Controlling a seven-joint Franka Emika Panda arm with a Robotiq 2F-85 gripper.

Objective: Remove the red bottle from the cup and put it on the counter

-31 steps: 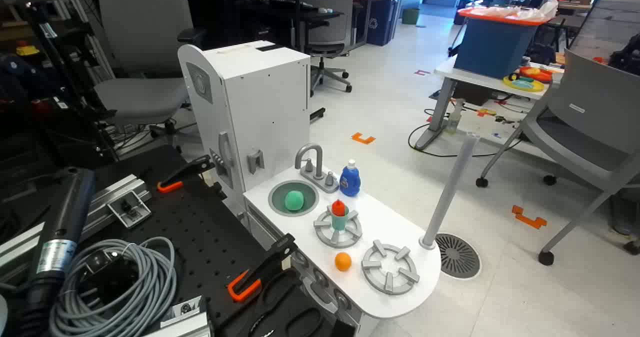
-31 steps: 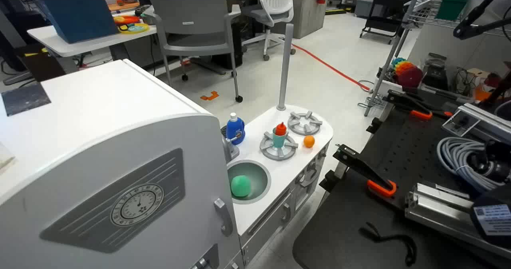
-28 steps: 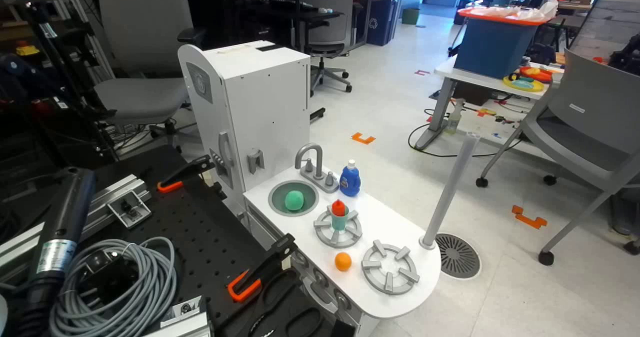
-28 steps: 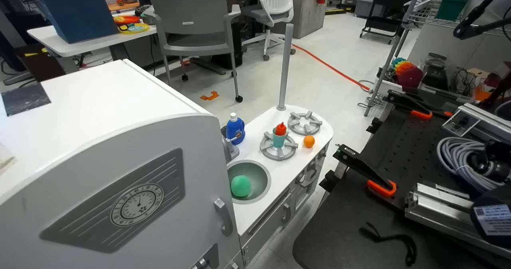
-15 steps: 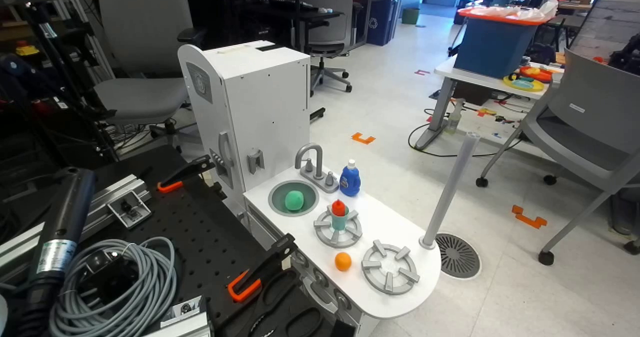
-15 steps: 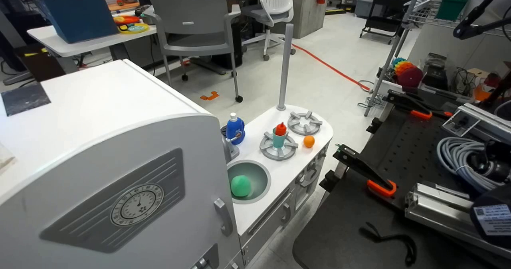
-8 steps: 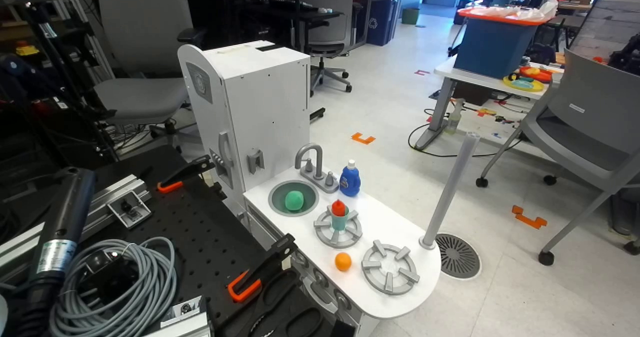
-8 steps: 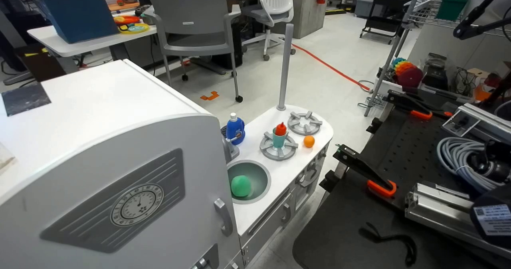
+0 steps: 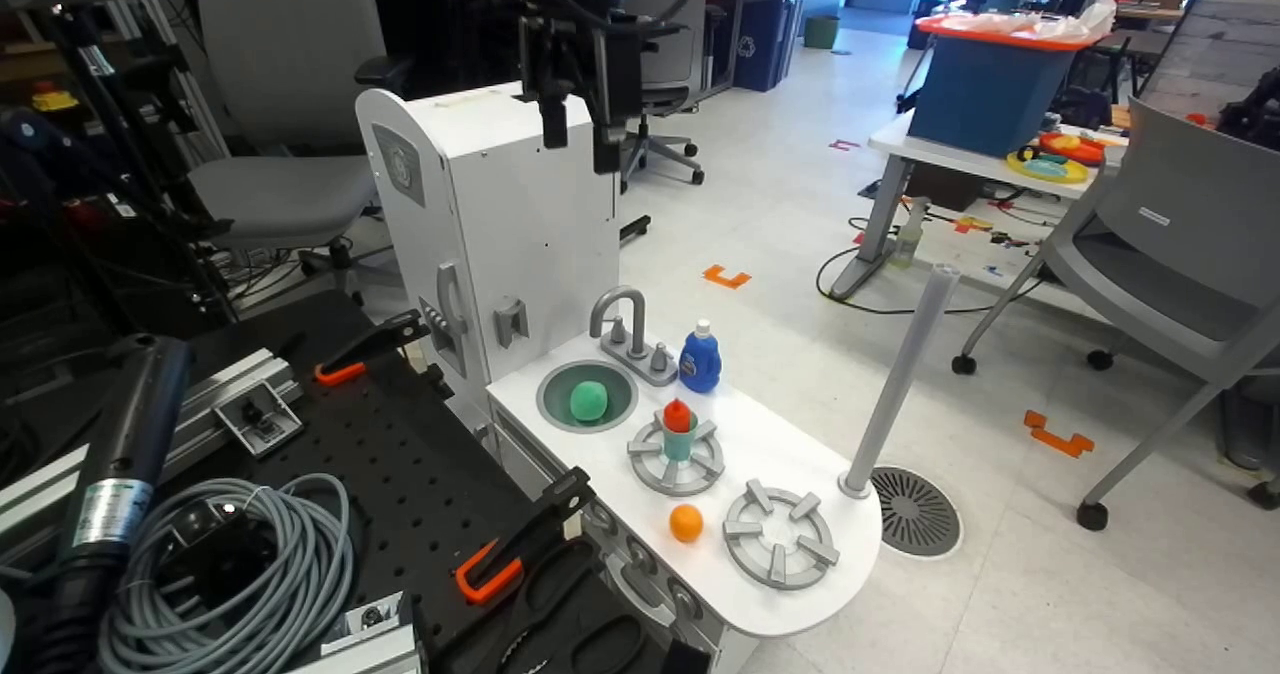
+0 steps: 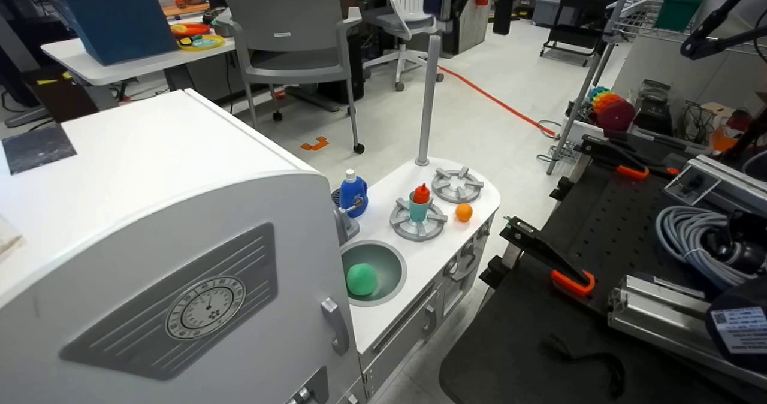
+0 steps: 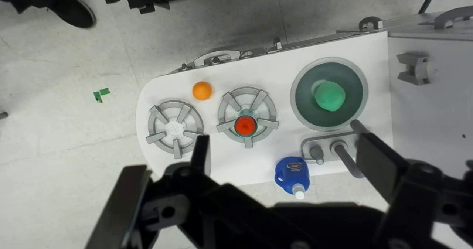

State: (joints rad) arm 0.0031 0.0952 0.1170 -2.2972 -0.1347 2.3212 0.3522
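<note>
The small red bottle (image 9: 677,415) stands upright in the teal cup (image 9: 679,444), with its red top showing above the rim. The cup sits on a grey burner on the white counter (image 9: 770,434). In an exterior view the bottle (image 10: 422,193) and cup (image 10: 418,211) show the same. In the wrist view I look down on the bottle (image 11: 245,125) inside the cup (image 11: 247,112). My gripper (image 9: 580,144) is open and empty, high above the counter near the white cabinet. In the wrist view its fingers (image 11: 282,143) are wide apart with nothing held between them.
An orange ball (image 9: 686,523) lies beside the burner. A blue bottle with a white top (image 9: 700,359) stands by the silver faucet (image 9: 620,319). A green piece (image 9: 588,401) lies in the sink. A grey post (image 9: 905,379) rises at the counter's end. A tall white cabinet (image 9: 540,224) adjoins the sink.
My gripper has come into view at the top of both exterior views. The bottle, cup and other counter items have not moved.
</note>
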